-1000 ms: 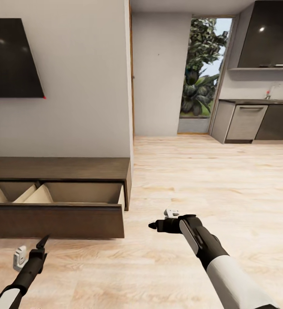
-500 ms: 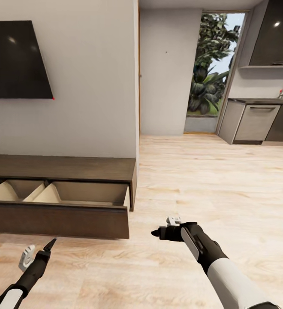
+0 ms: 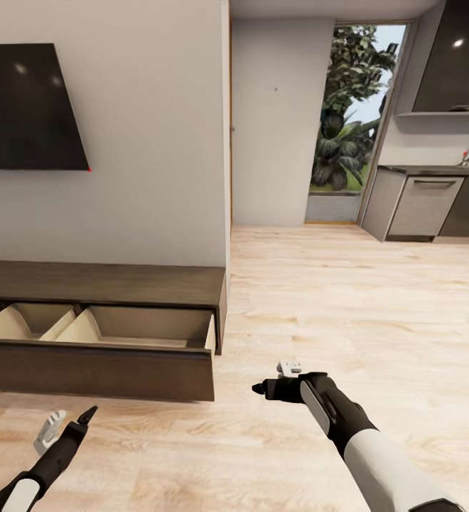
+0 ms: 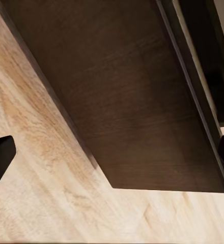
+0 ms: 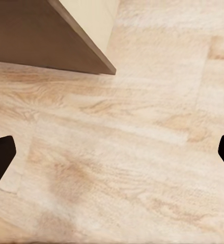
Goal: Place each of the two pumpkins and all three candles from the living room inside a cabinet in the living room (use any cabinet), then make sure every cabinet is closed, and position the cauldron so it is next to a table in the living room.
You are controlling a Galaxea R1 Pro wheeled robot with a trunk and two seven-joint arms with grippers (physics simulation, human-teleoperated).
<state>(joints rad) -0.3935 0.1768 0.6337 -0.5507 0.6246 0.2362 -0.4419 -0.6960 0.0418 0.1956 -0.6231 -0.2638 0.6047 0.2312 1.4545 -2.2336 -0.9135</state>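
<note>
The cabinet [image 3: 99, 284] is standing against the white wall [image 3: 149, 142] with its drawer [image 3: 96, 366] hanging out over the pale wood floor [image 3: 348, 299]; the left gripper [image 3: 67, 427] and right gripper [image 3: 259, 388] are hovering with fingers apart, holding nothing.

Premises: a domestic interior, open-plan living room adjoining a kitchen. Evidence: a flat dark television [image 3: 28, 107] is mounted on a plain white wall, above a long low dark-brown cabinet [image 3: 99, 284] whose drawer stands open, showing pale wood compartments. Light wood plank flooring [image 3: 348, 299] runs throughout. At the far right are grey kitchen units [image 3: 419, 206], a countertop with a tap, and dark upper cupboards [image 3: 455, 57]. A tall glazed opening [image 3: 348, 114] shows garden foliage.
</note>
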